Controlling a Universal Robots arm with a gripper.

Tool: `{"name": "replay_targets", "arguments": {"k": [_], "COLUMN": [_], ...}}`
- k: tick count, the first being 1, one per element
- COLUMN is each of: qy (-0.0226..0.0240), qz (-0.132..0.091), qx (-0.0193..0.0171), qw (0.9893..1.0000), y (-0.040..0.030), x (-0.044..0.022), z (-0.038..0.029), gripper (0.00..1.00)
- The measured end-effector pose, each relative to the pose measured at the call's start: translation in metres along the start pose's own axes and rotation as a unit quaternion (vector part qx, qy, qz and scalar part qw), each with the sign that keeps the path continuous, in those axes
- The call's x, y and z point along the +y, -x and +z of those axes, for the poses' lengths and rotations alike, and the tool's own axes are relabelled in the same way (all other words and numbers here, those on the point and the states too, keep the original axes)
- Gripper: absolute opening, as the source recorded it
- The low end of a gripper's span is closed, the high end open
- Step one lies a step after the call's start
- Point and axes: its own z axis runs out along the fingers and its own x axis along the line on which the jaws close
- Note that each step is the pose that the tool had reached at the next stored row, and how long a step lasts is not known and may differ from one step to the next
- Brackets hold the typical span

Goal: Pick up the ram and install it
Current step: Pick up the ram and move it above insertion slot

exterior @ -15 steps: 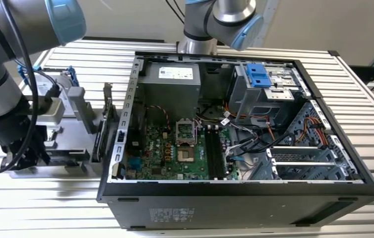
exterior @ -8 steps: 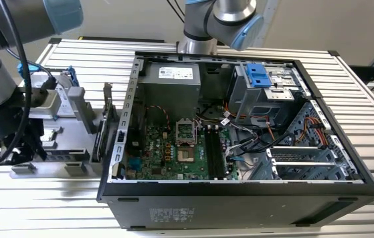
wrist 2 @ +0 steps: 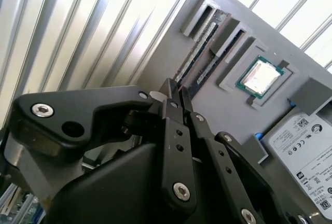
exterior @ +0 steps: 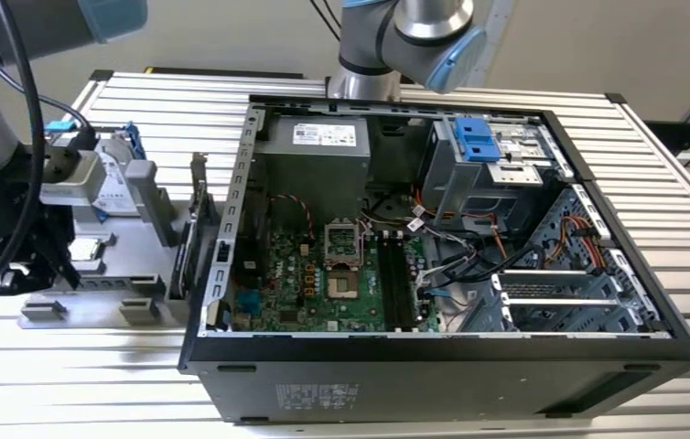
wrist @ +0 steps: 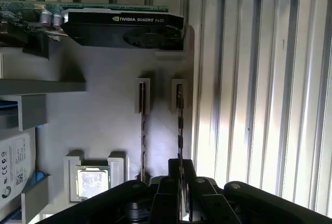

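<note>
Slatted table [wrist: 259,79] bearing grey tray [wrist: 104,105]: gripper [wrist: 180,175], jaws narrowed onto ram [wrist: 180,125]; second stick [wrist: 142,141] just beside, processor [wrist: 93,182] and graphics card [wrist: 124,27] near.

Table [wrist: 259,79] slats gleam: bare ribbed metal. Tray [wrist: 104,105] is smooth matt grey plastic. Gripper [wrist 2: 175,88] is matt black, with bright steel screws (they really shine). Ram [wrist: 179,115] shows a dull dark board edge. Processor [wrist 2: 261,77] lid is silvery metal. Graphics card [wrist: 124,27] wears faintly glossy black plastic. Drive [wrist 2: 306,146] label looks like paper.
</note>
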Motion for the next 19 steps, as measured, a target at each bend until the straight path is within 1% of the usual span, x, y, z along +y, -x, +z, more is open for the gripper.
{"name": "replay_targets", "arguments": {"k": [8,19], "qy": [0.0000,0.0000], "qz": [0.000,0.000], "qx": [0.0000,0.0000], "qw": [1.0000,1.0000], "y": [0.0001,0.0002], "x": [-0.0005,-0.0014], "z": [-0.0109,-0.0316], "gripper": [0.00,0.00]}}
